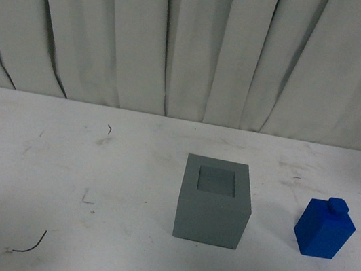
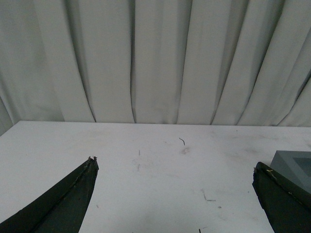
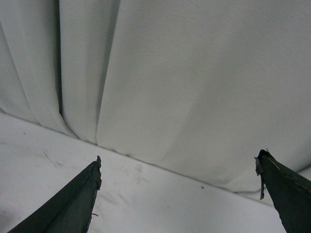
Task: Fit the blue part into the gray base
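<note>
The blue part (image 1: 324,229) stands upright on the white bench (image 1: 93,163), knob up, clear of the gray base (image 1: 213,209) and to its right, with its sides turned askew to the cube's. The left tool (image 2: 175,165) and the right tool (image 3: 179,158) both hang wide open and empty. The pick likely suits the right arm: grip the block's flat sides below the knob, then square it to the recess (image 1: 217,181) before lowering.
</note>
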